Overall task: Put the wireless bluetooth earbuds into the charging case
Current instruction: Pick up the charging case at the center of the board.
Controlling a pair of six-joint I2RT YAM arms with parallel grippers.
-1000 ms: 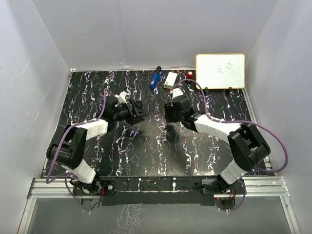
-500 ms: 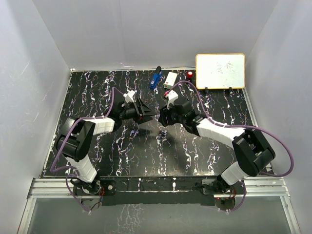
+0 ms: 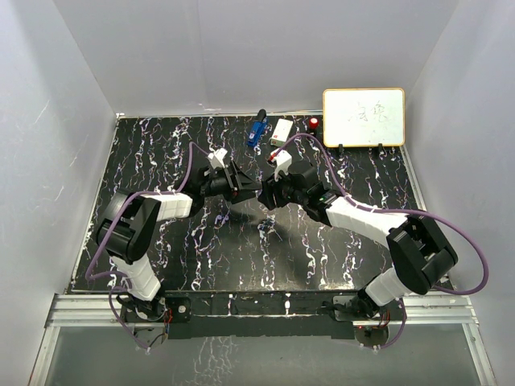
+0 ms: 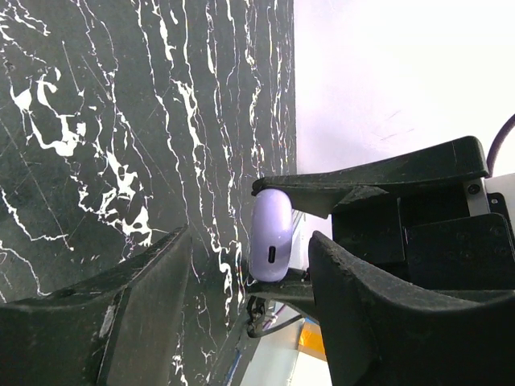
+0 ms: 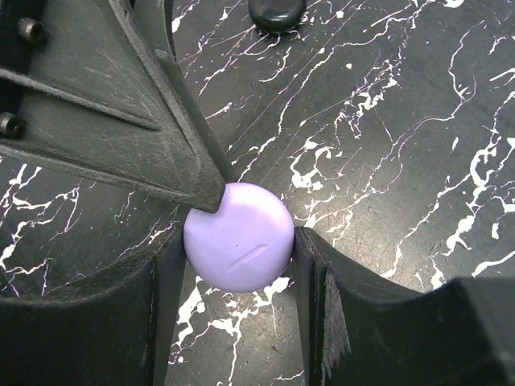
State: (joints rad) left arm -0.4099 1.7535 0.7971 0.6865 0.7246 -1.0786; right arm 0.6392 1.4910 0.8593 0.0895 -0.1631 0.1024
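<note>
My right gripper (image 5: pixel 239 257) is shut on a round pale lilac charging case (image 5: pixel 239 236) and holds it above the table. In the top view the two grippers meet at mid table, the right one (image 3: pixel 268 194) facing the left one (image 3: pixel 244 187). My left gripper (image 4: pixel 249 305) is open. The case (image 4: pixel 271 233) stands edge-on just past its fingertips, port facing the camera. One left fingertip (image 5: pixel 201 189) is in front of the case's upper left rim. A small lilac piece (image 3: pixel 222 215) and a small dark piece (image 3: pixel 265 227) lie on the table; both are too small to identify.
A dark rounded object (image 5: pixel 276 11) lies on the black marbled table (image 3: pixel 161 153) beyond the case. A blue tool (image 3: pixel 257 130), a white box (image 3: pixel 282 131), a red item (image 3: pixel 313 122) and a whiteboard (image 3: pixel 364 117) are at the back edge.
My left gripper has swung right and my right gripper has moved left. They now meet at mid table with the lilac case between them.
</note>
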